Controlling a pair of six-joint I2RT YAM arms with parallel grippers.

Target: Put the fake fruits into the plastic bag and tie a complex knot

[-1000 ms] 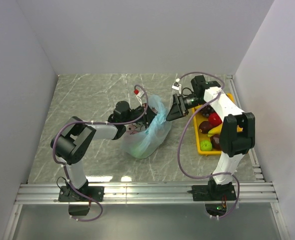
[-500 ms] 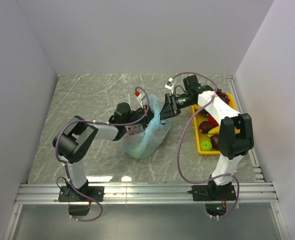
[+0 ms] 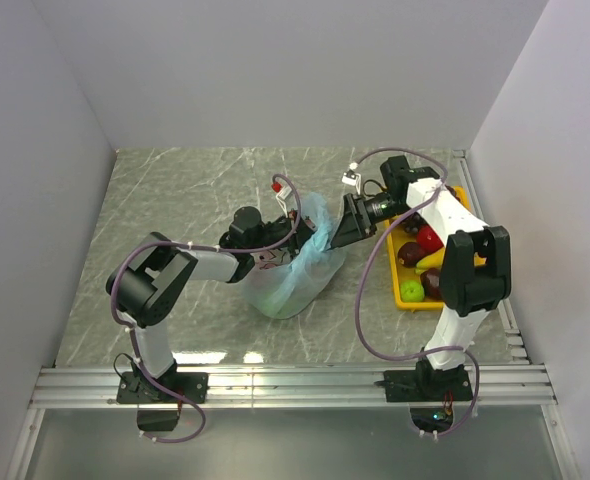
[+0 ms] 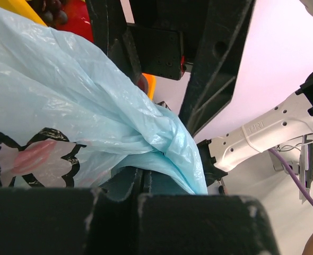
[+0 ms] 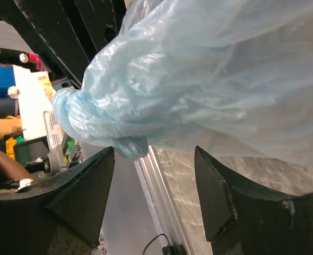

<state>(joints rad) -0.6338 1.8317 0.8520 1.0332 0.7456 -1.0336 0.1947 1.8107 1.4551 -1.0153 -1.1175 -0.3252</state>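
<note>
The light-blue plastic bag (image 3: pixel 297 268) with its pink-white print sits mid-table. My left gripper (image 3: pixel 275 248) is shut on the bag's plastic (image 4: pixel 162 143) at its left upper edge. My right gripper (image 3: pixel 343 228) is open at the bag's right side, touching the bunched plastic. In the right wrist view its open fingers (image 5: pixel 87 186) sit just below the bag (image 5: pixel 225 79), and a twisted, bunched end of plastic (image 5: pixel 87 119) hangs above them. I cannot tell whether that end is a knot. Fake fruits lie in the yellow tray (image 3: pixel 399 300): a red one (image 3: pixel 430 238), a green one (image 3: pixel 412 290) and a dark one (image 3: pixel 410 253).
The tray stands against the right wall beside the right arm. A metal rail (image 3: pixel 295 380) runs along the near edge. White walls close the back and both sides. Both arms' cables (image 3: pixel 365 300) loop near the bag.
My right gripper reached left to the bag's top, then drew back a little to the right and lower. The left gripper has kept its hold and barely moved.
</note>
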